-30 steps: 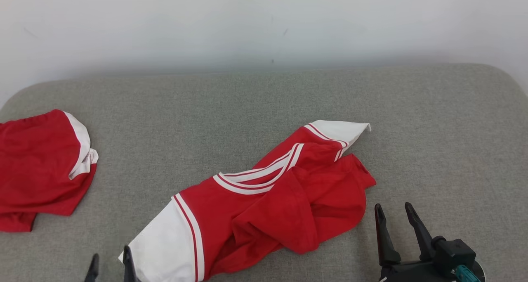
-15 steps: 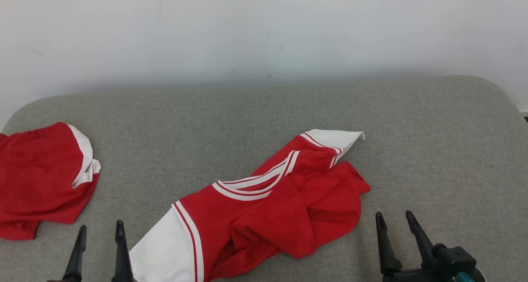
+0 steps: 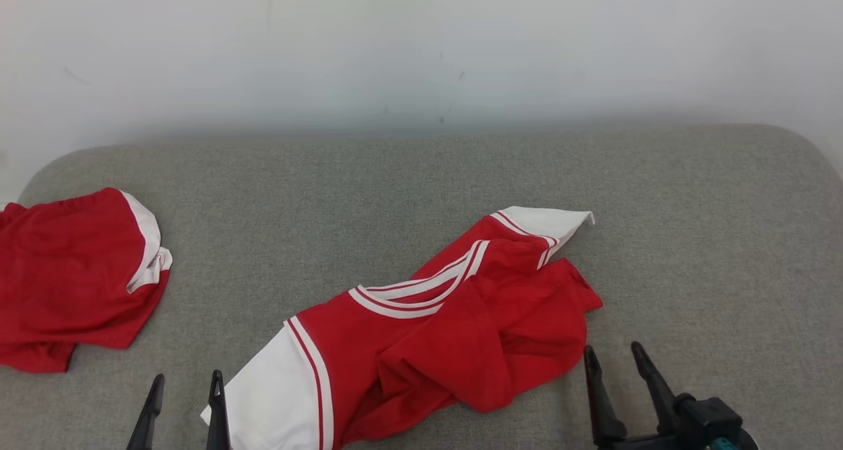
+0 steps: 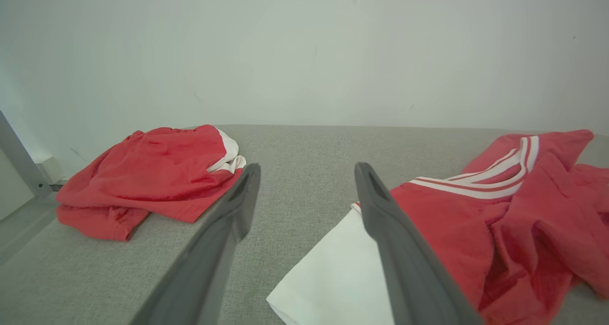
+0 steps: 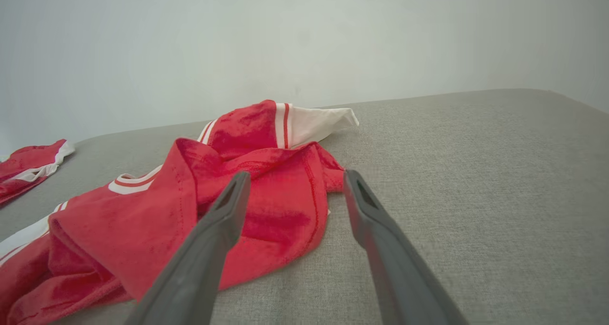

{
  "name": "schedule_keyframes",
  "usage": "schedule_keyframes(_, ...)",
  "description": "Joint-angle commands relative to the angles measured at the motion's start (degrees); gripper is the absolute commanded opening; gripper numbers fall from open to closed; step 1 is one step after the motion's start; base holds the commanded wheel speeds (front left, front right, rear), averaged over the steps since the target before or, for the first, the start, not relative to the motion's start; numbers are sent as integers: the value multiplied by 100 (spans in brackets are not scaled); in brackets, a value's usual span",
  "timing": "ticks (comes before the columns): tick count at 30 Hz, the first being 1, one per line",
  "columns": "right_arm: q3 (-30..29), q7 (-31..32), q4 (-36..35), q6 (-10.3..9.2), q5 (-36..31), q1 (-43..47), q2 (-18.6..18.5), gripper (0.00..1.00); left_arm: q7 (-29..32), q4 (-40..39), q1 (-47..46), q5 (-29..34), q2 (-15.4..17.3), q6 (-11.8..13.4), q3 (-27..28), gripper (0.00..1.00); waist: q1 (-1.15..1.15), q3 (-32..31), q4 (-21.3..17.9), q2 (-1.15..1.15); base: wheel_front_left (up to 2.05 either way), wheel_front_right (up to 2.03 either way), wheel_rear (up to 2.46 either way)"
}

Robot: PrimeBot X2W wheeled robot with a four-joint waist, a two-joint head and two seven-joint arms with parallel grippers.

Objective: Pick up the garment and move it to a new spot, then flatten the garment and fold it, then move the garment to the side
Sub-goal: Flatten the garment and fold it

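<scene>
The garment is a red shirt with white sleeves and striped trim, lying crumpled on the grey padded surface at the near centre. My left gripper stands open at the lower left. One of its fingers is at the edge of the white sleeve, and nothing is between the fingers. In the left wrist view the left gripper has the sleeve partly behind its right finger. My right gripper stands open by the garment's red hem, and in the right wrist view the right gripper points over that hem.
A second red garment with white trim lies bunched at the surface's left edge, also seen as a red heap in the left wrist view. A pale wall runs behind the surface. Bare grey surface extends to the right.
My left gripper's fingers have spread wider and risen into view beside the white sleeve. The head view shifted slightly. The garment lies as before, and the right gripper stays open.
</scene>
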Motion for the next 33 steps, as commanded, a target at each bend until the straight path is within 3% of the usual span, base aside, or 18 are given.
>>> schedule_keyframes(1,77,-5,11,-13,1,-7,16,100,-17,26,51,-20,10,-32,12,100,0,-5,27,0,0,0,0)
schedule_keyframes(9,661,-4,437,-13,-41,-555,14,100,-18,113,-75,-37,-20,-26,-21,100,0,14,201,0,0,0,0)
schedule_keyframes(21,1276,2,2677,-13,125,-1676,-32,100,-17,224,-178,-170,-46,-33,-111,100,0,142,665,0,0,0,0)
schedule_keyframes(23,1372,-1,2948,-13,209,-1816,-27,0,-17,241,-198,-194,-49,-33,-97,100,0,165,700,0,0,0,0)
schedule_keyframes(29,1326,-4,2817,-13,322,-1898,-91,0,-17,251,-146,-220,-52,-26,2,100,0,149,637,0,0,0,0)
schedule_keyframes(33,1177,-5,2288,-13,325,-1750,-256,0,-17,276,-76,-265,-51,-6,10,100,0,79,465,0,0,0,0)
